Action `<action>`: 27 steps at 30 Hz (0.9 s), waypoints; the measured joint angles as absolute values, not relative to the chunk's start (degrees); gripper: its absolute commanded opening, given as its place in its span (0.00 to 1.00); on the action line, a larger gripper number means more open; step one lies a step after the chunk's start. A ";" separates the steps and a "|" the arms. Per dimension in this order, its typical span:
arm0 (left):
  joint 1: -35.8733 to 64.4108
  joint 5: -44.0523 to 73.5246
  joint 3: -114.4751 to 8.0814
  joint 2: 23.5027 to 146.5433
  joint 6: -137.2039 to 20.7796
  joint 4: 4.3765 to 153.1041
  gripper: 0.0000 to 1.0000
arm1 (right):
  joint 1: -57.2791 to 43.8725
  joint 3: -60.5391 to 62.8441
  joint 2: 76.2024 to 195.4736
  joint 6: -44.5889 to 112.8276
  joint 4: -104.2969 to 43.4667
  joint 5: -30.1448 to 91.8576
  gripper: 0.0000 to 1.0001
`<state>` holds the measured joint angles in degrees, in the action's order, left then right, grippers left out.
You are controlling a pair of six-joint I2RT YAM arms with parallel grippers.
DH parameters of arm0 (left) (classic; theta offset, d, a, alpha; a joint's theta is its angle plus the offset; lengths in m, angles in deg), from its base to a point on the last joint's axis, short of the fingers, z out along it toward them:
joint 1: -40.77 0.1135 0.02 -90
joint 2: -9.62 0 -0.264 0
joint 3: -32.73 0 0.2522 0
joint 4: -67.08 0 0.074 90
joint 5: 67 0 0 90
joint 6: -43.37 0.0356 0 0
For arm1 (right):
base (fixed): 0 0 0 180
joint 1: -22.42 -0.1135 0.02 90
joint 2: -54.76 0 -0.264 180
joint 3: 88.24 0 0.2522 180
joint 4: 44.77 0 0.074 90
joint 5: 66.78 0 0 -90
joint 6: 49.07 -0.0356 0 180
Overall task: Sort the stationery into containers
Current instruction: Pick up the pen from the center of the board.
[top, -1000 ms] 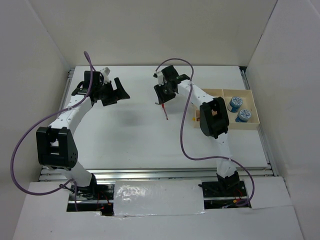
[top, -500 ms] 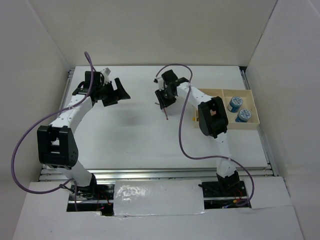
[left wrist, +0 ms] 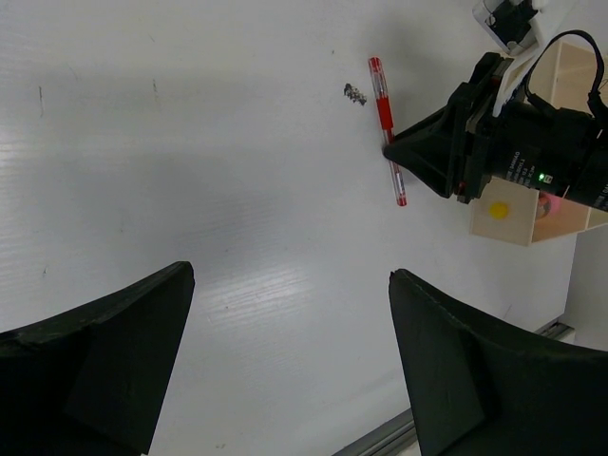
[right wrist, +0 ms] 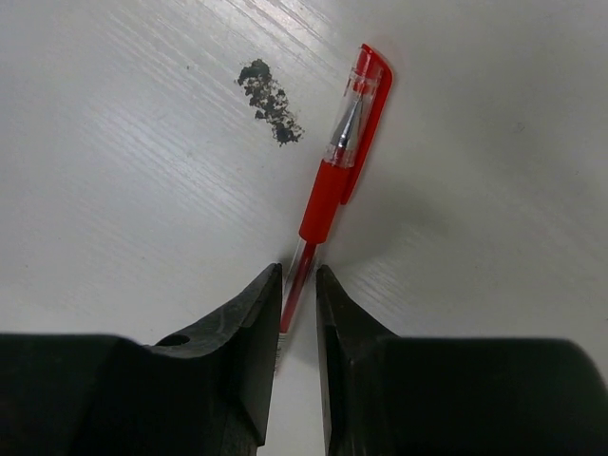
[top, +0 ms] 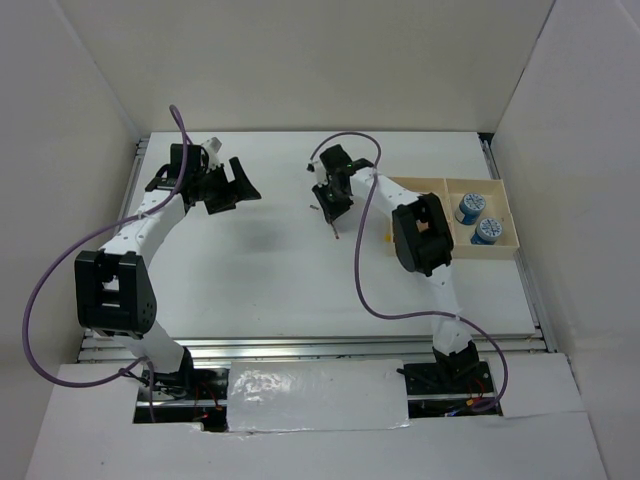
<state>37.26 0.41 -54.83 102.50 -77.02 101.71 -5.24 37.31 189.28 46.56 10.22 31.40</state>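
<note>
Pen, red, lies flat on the table, its clear barrel between the right gripper fingertips, cap end ahead. Jaws hug it; whether they pinch yet, I cannot tell. It looks light, stiff and slick, likely to roll, so grip squarely. Left gripper gapes, empty.

right pincer narrowed onto red pen, pincer lower, right elbow shifted slightly left
</note>
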 measured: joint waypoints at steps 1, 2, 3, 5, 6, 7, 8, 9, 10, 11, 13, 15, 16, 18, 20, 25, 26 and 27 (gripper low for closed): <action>37.26 0.41 -54.83 102.50 -77.02 101.71 0.96 | -5.43 37.37 189.28 46.61 10.51 30.83 0.28; 37.26 0.41 -54.83 102.50 -77.02 101.68 0.96 | -5.65 37.46 189.30 46.67 10.73 30.31 0.28; 37.26 0.41 -54.83 102.50 -77.02 101.68 0.96 | -5.96 37.81 189.41 46.80 11.40 29.56 0.27; 37.26 0.34 -54.83 102.50 -77.02 101.68 0.96 | -6.61 38.57 189.82 47.02 12.41 28.25 0.25; 37.26 0.30 -54.83 102.50 -77.02 101.68 0.96 | -6.90 38.84 189.93 47.22 12.78 27.90 0.21; 37.26 0.19 -54.83 102.50 -77.05 101.68 0.96 | -7.14 38.90 189.93 47.41 13.02 27.60 0.18; 37.26 0.17 -54.83 102.50 -77.05 101.68 0.96 | -7.40 38.92 189.95 47.59 13.37 27.29 0.15; 37.26 0.15 -54.81 102.50 -77.05 101.68 0.96 | -7.53 38.99 189.95 47.81 13.63 27.01 0.06; 37.26 0.12 -54.81 102.50 -77.05 101.68 0.96 | -7.62 39.05 189.95 48.07 13.70 26.79 0.02; 37.26 0.12 -54.78 102.50 -77.05 101.68 0.96 | -7.66 39.10 189.95 48.20 13.83 26.70 0.00; 37.26 0.12 -54.67 102.50 -77.05 101.66 0.96 | -7.64 39.10 189.95 48.66 13.87 26.81 0.00; 37.28 -0.01 -54.35 102.50 -77.11 101.36 0.96 | -7.40 38.86 189.82 49.67 13.74 27.07 0.00; 37.28 -0.16 -54.06 102.50 -77.11 101.14 0.96 | -7.09 38.44 189.45 50.39 13.59 27.36 0.00; 37.28 -0.58 -53.39 102.50 -77.09 100.68 0.96 | -6.53 37.17 188.40 52.09 14.20 28.69 0.00; 37.28 -1.12 -52.55 102.48 -77.09 100.00 0.96 | -5.13 36.52 186.72 54.34 15.01 30.57 0.00; 37.24 -3.66 -50.08 101.91 -77.11 97.49 0.96 | 1.54 36.52 176.45 62.45 15.23 34.46 0.00; 37.13 -4.23 -49.84 101.78 -77.09 97.07 0.97 | 3.07 36.52 173.17 64.64 14.92 35.05 0.00; 36.95 -4.62 -49.80 101.65 -77.05 96.81 0.97 | 4.58 36.50 170.06 66.50 14.66 35.60 0.00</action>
<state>36.95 -4.62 -49.80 101.65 -77.05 96.81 4.58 36.50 170.06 66.50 14.66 35.60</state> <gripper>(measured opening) 0.963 0.034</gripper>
